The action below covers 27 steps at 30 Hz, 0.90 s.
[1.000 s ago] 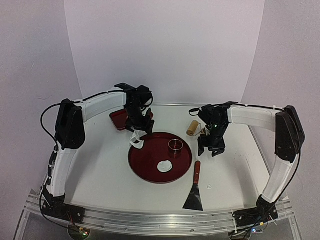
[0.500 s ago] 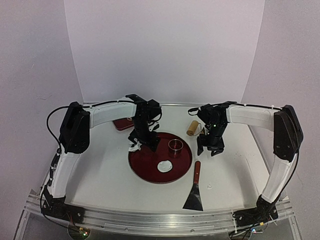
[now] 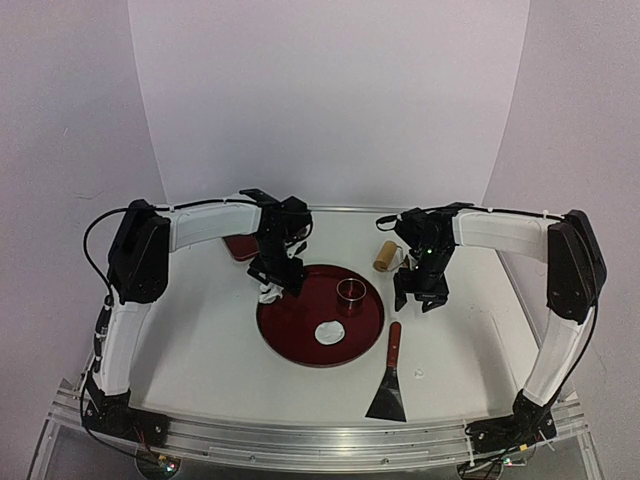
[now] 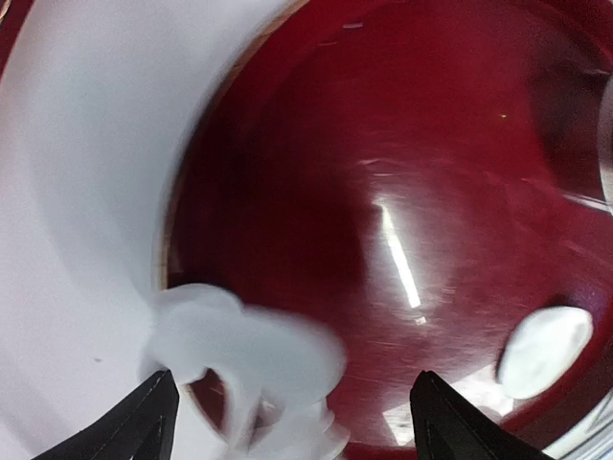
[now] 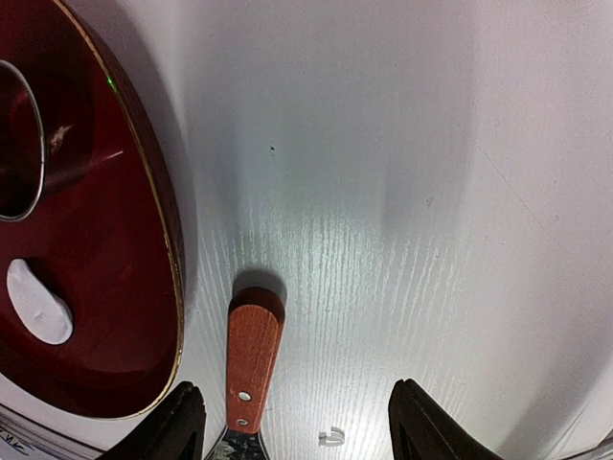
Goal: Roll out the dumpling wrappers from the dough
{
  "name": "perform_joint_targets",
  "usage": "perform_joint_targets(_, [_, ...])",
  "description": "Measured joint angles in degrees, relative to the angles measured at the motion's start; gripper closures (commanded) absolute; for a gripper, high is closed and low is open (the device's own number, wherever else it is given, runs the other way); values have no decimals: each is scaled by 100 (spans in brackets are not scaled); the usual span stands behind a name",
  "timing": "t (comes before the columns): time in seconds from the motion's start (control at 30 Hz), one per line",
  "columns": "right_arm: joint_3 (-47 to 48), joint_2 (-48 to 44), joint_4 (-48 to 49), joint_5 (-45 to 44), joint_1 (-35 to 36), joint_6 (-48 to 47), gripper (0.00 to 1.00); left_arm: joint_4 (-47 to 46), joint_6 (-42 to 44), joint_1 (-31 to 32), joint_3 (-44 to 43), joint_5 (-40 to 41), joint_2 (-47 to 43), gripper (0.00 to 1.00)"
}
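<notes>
Left fingers (image 4: 146,426) splayed; dough scrap (image 4: 251,350) between them straddles the rim of the red tray (image 4: 383,125), so nudge it inward; right fingers (image 5: 184,422) splayed, empty

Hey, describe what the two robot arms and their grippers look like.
The left arm and right arm match: smooth white link shells joined by bulky black joint housings, thin black cables running alongside. The left gripper and right gripper are black with two pointed fingers.
</notes>
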<state>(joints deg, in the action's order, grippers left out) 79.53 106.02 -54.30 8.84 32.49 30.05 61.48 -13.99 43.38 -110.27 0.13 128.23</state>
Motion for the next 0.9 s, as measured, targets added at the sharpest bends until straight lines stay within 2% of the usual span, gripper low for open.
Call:
perform_joint_targets(0.27, [107, 63, -2, 13, 0, -42, 33, 2, -150, -343, 460, 209, -35, 16])
perform_joint_targets(0.47, [149, 127, 8, 61, 0, -96, 34, -3, -301, -280, 467, 237, -186, 9])
perform_joint_targets(0.63, [205, 162, 56, 216, 0, -164, 37, -36, -396, -286, 456, -109, -621, 4])
perform_joint_targets(0.9, [235, 266, 203, 585, 0, -172, 41, -207, -590, -387, 457, -560, -1274, 6])
